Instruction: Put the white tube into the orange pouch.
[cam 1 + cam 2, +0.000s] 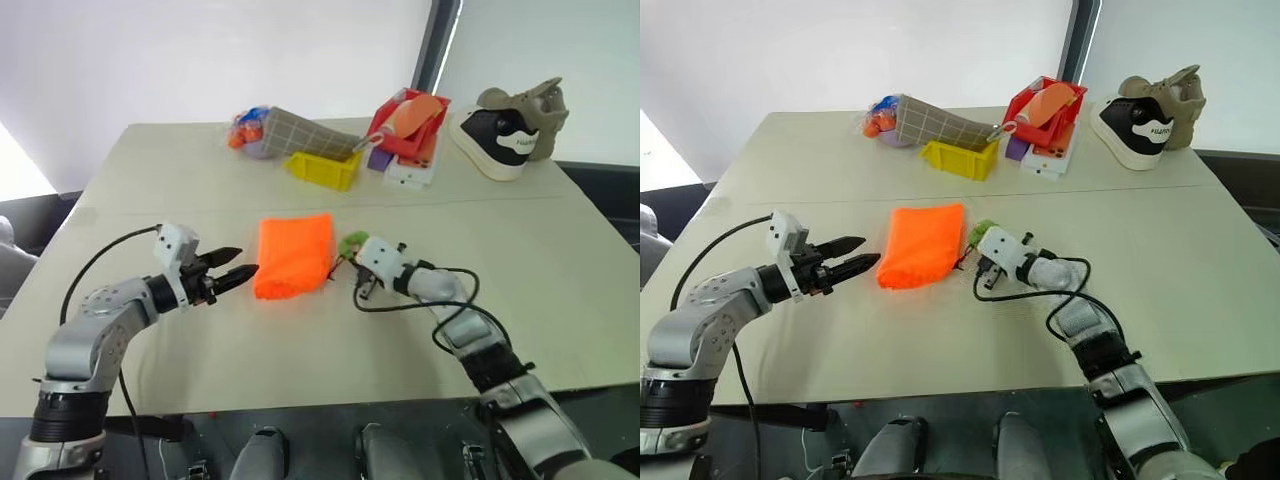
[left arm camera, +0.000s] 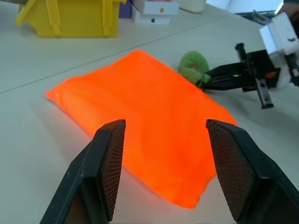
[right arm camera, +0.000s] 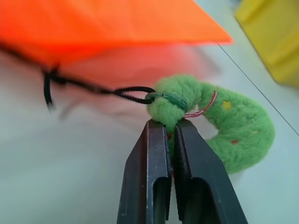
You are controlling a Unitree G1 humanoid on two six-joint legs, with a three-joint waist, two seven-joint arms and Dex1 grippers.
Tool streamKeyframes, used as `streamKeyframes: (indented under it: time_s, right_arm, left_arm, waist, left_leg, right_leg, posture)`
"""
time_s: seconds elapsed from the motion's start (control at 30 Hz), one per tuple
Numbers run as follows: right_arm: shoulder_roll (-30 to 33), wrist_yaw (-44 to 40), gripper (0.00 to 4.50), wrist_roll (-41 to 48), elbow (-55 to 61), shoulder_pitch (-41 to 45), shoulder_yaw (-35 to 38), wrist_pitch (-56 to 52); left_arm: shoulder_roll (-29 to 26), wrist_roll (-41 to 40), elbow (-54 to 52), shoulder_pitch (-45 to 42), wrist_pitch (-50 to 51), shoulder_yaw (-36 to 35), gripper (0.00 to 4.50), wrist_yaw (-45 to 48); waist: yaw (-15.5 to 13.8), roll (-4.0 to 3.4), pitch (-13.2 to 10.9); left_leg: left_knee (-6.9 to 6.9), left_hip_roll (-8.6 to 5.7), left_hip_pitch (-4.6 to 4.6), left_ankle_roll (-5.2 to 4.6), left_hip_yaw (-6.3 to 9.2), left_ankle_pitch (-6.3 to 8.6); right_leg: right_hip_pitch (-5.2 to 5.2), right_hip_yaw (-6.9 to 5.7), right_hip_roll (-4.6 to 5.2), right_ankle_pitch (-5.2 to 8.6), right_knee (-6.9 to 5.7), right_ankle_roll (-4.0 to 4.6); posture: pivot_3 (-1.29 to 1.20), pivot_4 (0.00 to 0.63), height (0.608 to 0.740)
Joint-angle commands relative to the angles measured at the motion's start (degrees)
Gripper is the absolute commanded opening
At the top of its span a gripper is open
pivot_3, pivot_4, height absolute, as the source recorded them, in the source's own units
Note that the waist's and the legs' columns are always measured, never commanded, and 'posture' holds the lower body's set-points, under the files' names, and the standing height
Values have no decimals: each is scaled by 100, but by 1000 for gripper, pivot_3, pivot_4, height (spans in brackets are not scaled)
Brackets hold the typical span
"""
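**Right tool pinches the pouch's green tag; left tool spread beside the pouch**

The orange pouch (image 1: pixel 293 256) lies flat on the pale counter (image 1: pixel 560 260), near the middle of its front half. A black cord (image 3: pixel 93 88) runs from one corner of the pouch to a green fuzzy tag (image 3: pixel 224 123), which lies just beside the pouch on the robot's right.

The right tool (image 3: pixel 170 133) has its 2 black fingers pressed together on the end of the green tag, where the cord is tied to it. In the head views this tool (image 1: pixel 983 262) sits just right of the pouch, low over the counter and pointing toward it.

The left tool (image 1: pixel 238 272) is held at the pouch's left edge, roughly level and pointing to the right. Its 2 fingers (image 2: pixel 110 163) stand spread apart with nothing between them, and the wrist view looks across the pouch's fabric through the gap. Whether the fingertips touch the pouch cannot be told.

The white tube cannot be made out in any view.

Along the far side of the counter sit a yellow bin (image 1: pixel 322 168), a red tray (image 1: pixel 405 125) holding a pale orange roll, and a white and black shoe (image 1: pixel 505 132), all well apart from the pouch.
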State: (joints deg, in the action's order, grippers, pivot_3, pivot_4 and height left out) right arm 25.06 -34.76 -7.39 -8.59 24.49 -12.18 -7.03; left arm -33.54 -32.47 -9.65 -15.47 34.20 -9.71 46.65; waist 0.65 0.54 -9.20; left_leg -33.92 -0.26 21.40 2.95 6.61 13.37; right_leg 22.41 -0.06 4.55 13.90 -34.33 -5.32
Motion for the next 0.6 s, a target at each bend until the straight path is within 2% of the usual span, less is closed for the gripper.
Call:
streamKeyframes:
  time_s: [0.03,0.13,0.23,0.27,0.3,0.43,0.6]
  right_arm:
    - [237,-281,13,566,1357,-426,499,-555]
    - [379,-423,13,928,2073,-778,771,-1064]
    - [479,-499,0,1246,2574,-977,1005,-1491]
    - [497,-487,0,1292,2670,-987,1042,-1594]
    - [504,-468,0,1325,2737,-984,1061,-1672]
    - [493,-450,0,1548,2958,-960,1146,-1905]
    - [603,-367,0,1834,3231,-1095,1515,-2119]
  left_arm:
    - [45,-13,-39,-287,-101,90,2939,-4]
    - [100,27,75,-436,-106,290,2939,115]
    - [144,10,212,-615,-57,500,3712,307]
    - [161,17,241,-708,-59,631,4228,421]
    - [188,48,274,-799,-86,750,4448,504]
    - [296,399,624,-1205,-427,1146,4448,683]
    - [316,720,1119,-1483,-841,1301,4448,881]
  waist:
    - [9,1,1]
    - [41,1,1]
    - [32,1,0]
    - [25,2,0]
    - [19,2,0]
    - [3,2,0]
    - [17,2,0]
  left_leg:
    - [0,0,-2,0,0,0]
    - [0,0,-4,0,-2,0]
    - [0,1,-6,0,-2,0]
    - [0,1,-5,0,-1,0]
    - [-1,1,-4,0,-1,0]
    - [-6,0,-1,0,-2,0]
    - [-3,0,1,-1,-2,1]
  right_leg:
    - [-1,0,0,1,0,-1]
    - [-3,1,0,12,0,-20]
    - [-3,1,0,13,-1,-21]
    - [-2,0,0,14,-1,-21]
    - [-2,0,0,14,-1,-21]
    - [-6,0,2,14,6,-21]
    - [-4,0,1,10,8,-15]
  posture:
    - [0,150,740]
    - [0,150,740]
    - [0,150,740]
    - [0,150,740]
    - [0,150,740]
    - [0,150,740]
    - [0,150,740]
